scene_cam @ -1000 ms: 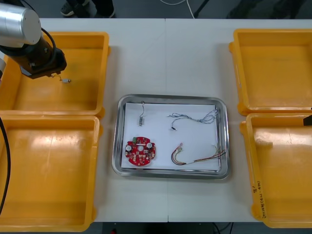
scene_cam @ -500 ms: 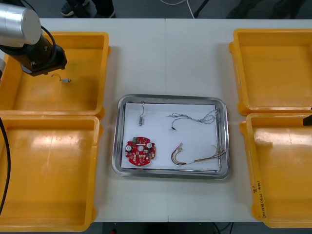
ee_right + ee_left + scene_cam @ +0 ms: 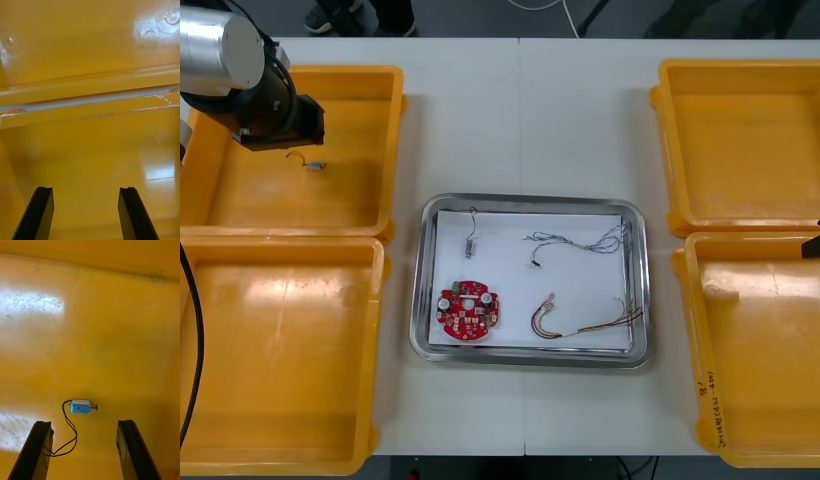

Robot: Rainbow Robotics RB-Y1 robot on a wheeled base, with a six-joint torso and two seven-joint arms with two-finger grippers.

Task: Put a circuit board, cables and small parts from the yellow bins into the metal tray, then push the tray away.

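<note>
1. Left of the metal tray (image 3: 420,280) and beyond its far edge, our left gripper (image 3: 83,423) has shifted a little and swivelled over the last second. It hangs over the far-left yellow bin (image 3: 350,75), fingers spread wide and nothing in them.
2. The small metal part (image 3: 81,407) with the black lead hasn't budged. It lies on that bin's floor, just ahead of the gap between the fingers. We reckon that's lining up for a pick, not a grab yet, so this looks like the last piece still to go into the tray.
3. In the tray, on its white inside, we've got:
   - one round red circuit board (image 3: 469,309) at the near-left corner
   - one wired small part (image 3: 471,238) at the far left
   - one blue and white cable (image 3: 580,241) at the far right
   - one red and yellow cable (image 3: 585,322) at the near right
4. Right of the tray, our right gripper (image 3: 85,189) sits wide open and empty over the bins on that side.
5. Tally: four yellow bins, one tray, one board, two cables and two small parts.
</note>
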